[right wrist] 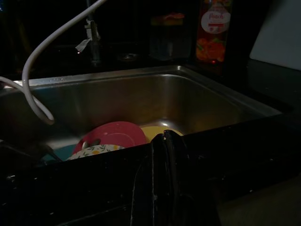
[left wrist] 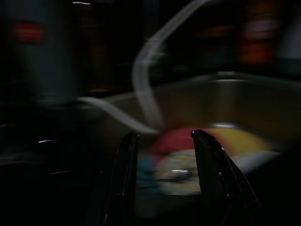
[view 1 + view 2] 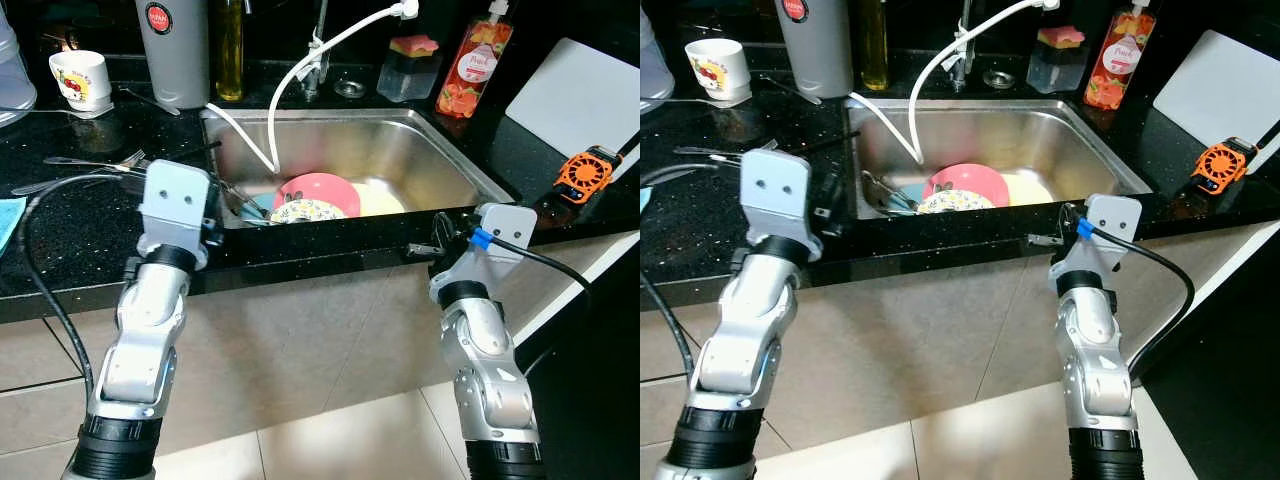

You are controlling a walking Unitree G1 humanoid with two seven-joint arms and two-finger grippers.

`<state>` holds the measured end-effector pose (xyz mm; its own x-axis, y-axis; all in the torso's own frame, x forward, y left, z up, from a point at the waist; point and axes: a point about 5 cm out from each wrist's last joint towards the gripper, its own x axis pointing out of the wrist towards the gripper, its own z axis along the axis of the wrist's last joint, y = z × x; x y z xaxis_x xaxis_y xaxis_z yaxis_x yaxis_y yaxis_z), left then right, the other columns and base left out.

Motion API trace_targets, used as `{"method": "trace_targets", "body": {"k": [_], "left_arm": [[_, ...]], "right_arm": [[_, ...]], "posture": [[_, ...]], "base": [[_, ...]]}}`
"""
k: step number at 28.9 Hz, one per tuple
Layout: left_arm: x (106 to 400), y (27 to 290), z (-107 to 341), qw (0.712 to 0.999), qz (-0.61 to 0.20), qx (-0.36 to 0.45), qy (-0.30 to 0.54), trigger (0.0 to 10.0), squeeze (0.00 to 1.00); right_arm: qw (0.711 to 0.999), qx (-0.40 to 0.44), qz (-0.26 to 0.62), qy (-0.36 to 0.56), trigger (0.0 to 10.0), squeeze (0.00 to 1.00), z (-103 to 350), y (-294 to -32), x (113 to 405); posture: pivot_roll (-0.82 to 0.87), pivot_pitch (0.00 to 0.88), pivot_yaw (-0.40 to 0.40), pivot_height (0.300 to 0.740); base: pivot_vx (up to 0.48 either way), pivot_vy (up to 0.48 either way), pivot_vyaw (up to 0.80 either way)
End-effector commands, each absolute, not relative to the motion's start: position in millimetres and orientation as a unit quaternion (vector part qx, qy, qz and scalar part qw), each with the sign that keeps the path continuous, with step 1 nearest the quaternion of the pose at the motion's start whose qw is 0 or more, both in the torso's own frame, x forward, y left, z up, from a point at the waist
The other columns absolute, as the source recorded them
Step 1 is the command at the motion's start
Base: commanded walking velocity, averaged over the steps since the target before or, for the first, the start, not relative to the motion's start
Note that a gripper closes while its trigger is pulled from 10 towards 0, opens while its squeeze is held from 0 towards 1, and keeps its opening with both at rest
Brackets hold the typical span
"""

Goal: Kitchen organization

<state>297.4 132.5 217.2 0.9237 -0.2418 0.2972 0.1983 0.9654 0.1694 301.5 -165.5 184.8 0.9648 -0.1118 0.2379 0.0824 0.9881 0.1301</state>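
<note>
A steel sink (image 3: pixel 440 150) holds a pink plate (image 3: pixel 325 188), a flower-patterned bowl (image 3: pixel 305 211), a yellow plate (image 3: pixel 382 200) and some cutlery (image 3: pixel 240 203). A white hose (image 3: pixel 290 85) hangs from the tap into the basin. My left gripper (image 2: pixel 164 134) is open at the sink's front left corner, pointing at the dishes with nothing between its fingers. My right gripper (image 1: pixel 164 137) is shut and empty, low against the black counter's front edge (image 3: pixel 330 250), below the sink's right front corner.
On the black counter stand a mug (image 3: pixel 80 78), a steel flask (image 3: pixel 172 50), an oil bottle (image 3: pixel 230 50), a sponge box (image 3: pixel 410 68) and a soap bottle (image 3: pixel 473 65). Forks (image 3: pixel 95 162) lie at the left. A white board (image 3: pixel 580 95) and an orange device (image 3: pixel 585 175) are at the right.
</note>
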Motion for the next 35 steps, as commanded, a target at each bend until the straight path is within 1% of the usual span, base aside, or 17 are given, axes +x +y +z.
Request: {"method": "trace_targets", "body": {"k": [1,2,7,12,13,15,35], "left_arm": [[294.1,121.2,216.5,0.975,-0.149,0.052,-0.154,10.0,0.0],[292.6,117.0,216.6,0.973,-0.167,0.038,-0.152,10.0,0.0],[292.2,116.1,220.0,0.972,-0.174,0.02,-0.157,10.0,0.0],[297.9,123.7,218.2,0.977,-0.141,0.05,-0.153,10.0,0.0],[299.8,129.6,214.7,0.98,-0.118,0.063,-0.146,10.0,0.0],[300.1,131.3,213.9,0.981,-0.111,0.07,-0.144,10.0,0.0],[297.9,131.3,212.1,0.981,-0.104,0.077,-0.147,10.0,0.0]], "right_arm": [[0.99,0.059,-0.055,-0.114,10.0,0.0,181.5,-168.0,302.2],[0.99,0.059,-0.055,-0.114,10.0,0.0,181.4,-167.9,302.2],[0.99,0.059,-0.056,-0.114,10.0,0.0,181.4,-168.1,301.9],[0.99,0.059,-0.056,-0.114,10.0,0.0,181.2,-168.0,301.7],[0.99,0.06,-0.055,-0.113,10.0,0.0,181.0,-167.2,301.8],[0.99,0.06,-0.055,-0.113,10.0,0.0,180.9,-166.9,301.8],[0.991,0.061,-0.051,-0.111,10.0,0.0,180.4,-165.1,302.0]], "posture": [[0.19,0.018,-0.088,0.74],[0.19,0.017,-0.087,0.74],[0.19,0.018,-0.086,0.74],[0.19,0.019,-0.086,0.74],[0.19,0.02,-0.087,0.74],[0.19,0.02,-0.088,0.74],[0.19,0.022,-0.088,0.74]], "base": [[0.0,0.0,0.0],[0.0,0.0,0.0],[0.0,0.0,0.0],[0.0,0.0,0.0],[0.0,0.0,0.0],[0.0,0.0,0.0],[0.0,0.0,0.0]]}}
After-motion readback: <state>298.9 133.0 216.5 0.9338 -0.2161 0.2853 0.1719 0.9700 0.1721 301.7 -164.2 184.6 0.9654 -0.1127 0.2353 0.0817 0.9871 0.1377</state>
